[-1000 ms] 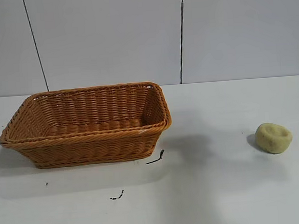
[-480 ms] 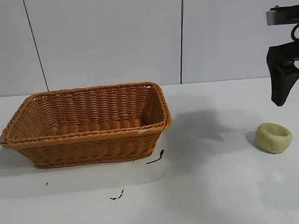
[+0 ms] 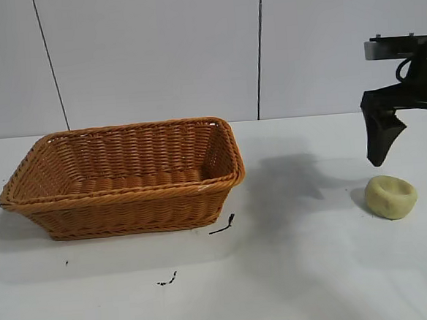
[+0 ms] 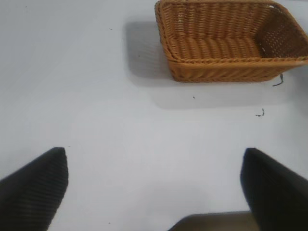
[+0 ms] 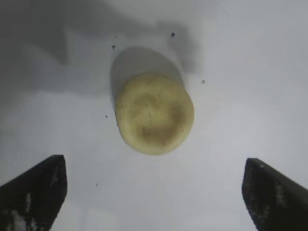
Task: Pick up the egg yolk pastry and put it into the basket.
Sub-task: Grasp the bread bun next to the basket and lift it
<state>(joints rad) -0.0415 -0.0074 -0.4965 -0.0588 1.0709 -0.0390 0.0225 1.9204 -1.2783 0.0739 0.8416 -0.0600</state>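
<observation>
The egg yolk pastry (image 3: 390, 197), a pale yellow-green lump with a dented top, lies on the white table at the right. It also shows in the right wrist view (image 5: 154, 113). My right gripper (image 3: 412, 159) hangs just above it, open and empty. In the right wrist view the right gripper (image 5: 154, 161) has its jaws wide apart, with the pastry beyond them and clear of both. The orange-brown wicker basket (image 3: 128, 191) stands empty at the left. My left gripper (image 4: 154, 154) is open and empty over bare table, with the basket (image 4: 231, 60) farther off. It is out of the exterior view.
Small black marks lie on the table in front of the basket, one at its near right corner (image 3: 222, 224) and one nearer the front (image 3: 168, 279). A pale panelled wall (image 3: 155, 54) stands behind the table.
The right arm came into view from the upper right. It has since moved left and down, and now stands over the pastry. Basket and pastry have not moved.
</observation>
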